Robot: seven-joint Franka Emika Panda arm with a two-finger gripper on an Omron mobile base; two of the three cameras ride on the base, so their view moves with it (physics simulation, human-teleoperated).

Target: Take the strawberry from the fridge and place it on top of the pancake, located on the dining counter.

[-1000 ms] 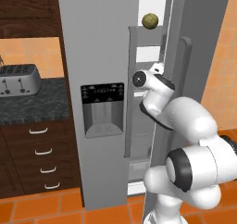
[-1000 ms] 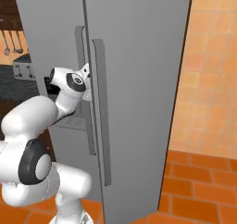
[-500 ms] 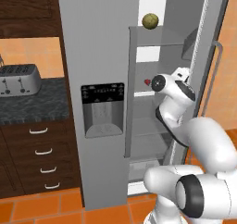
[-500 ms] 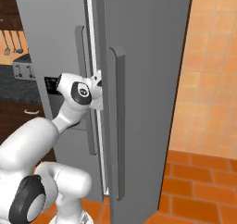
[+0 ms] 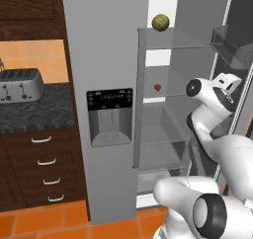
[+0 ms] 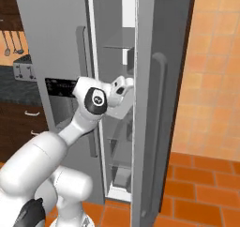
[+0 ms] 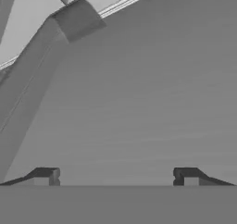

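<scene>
On a middle glass shelf inside the fridge [image 5: 106,60], toward the front edge, sits the strawberry [image 5: 157,87], small, red, free of any contact with the robot. One shelf above the strawberry, toward the shelf's back, rests a round yellow-green fruit [image 5: 160,22]. Right-hand fridge door [image 6: 161,104]: swung wide open, its long vertical handle [image 6: 157,127] facing the right base camera, its inner bins visible at the upper right of the left base view. Left-hand fridge door: closed, carrying the black-panelled water dispenser [image 5: 109,117] level with and below the strawberry's shelf. Gripper [image 7: 115,177]: at the edge of the open door, to the right of the strawberry and well apart from it; in the hand view its two fingertips [image 7: 46,176] stand wide apart with nothing between them, facing a flat grey door surface and a slanting door bin. The wrist [image 6: 101,99] sits between the two doors in the right base view. Left of the fridge: a dark speckled counter [image 5: 29,112] bearing a grey toaster [image 5: 20,83], with dark wood drawers [image 5: 42,169] beneath. Floor below the fridge: orange tile [image 6: 197,188].
</scene>
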